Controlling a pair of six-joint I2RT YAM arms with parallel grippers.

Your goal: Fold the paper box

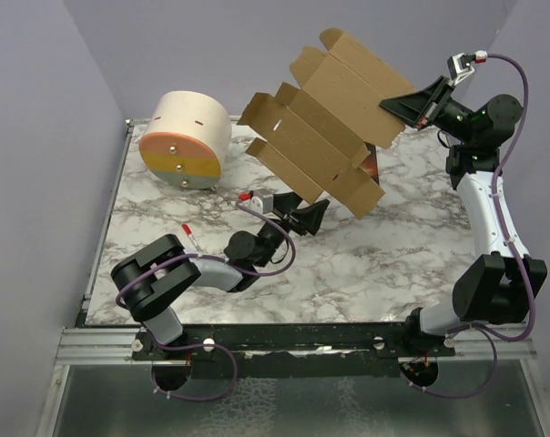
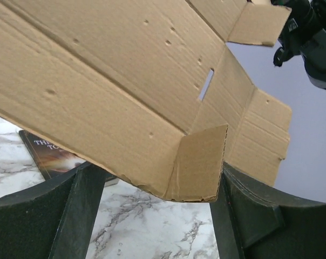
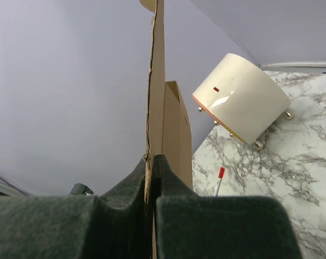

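Holding the unfolded paper box point(image 1: 325, 127) tilted above the tabletop point(image 1: 366, 264) in the clenched right hand point(image 1: 389, 105), released left hand point(image 1: 317, 212) straddling its lower corner flap, probably needing to close there and start creasing.

bright, even diffuse light; faint soft shadows on desk point(image 1: 375, 264); small glare patch on cream cylinder point(image 3: 241, 100); pictures sharp

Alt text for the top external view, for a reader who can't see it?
The right pincer holds the unfolded box tilted in the air over a marbled table, shut on its right edge. The left pincer is open under the box's lower flap; a cream cylinder lies far left.
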